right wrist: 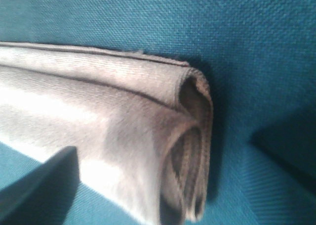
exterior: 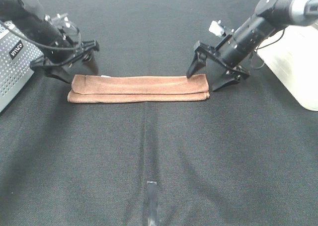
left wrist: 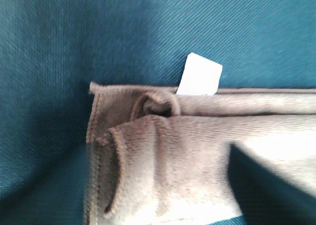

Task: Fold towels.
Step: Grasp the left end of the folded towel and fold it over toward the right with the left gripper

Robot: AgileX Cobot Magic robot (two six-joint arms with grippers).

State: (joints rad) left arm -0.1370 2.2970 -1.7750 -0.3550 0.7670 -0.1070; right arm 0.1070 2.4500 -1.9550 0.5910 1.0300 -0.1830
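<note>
The reddish-brown towel lies folded into a long narrow strip across the middle of the black counter, with its white tag poking out near the left end. The left pincer stands released just behind that end. The right pincer is spread wide at the opposite end, grasping nothing

Left claw, right claw — both splayed wide.
</note>
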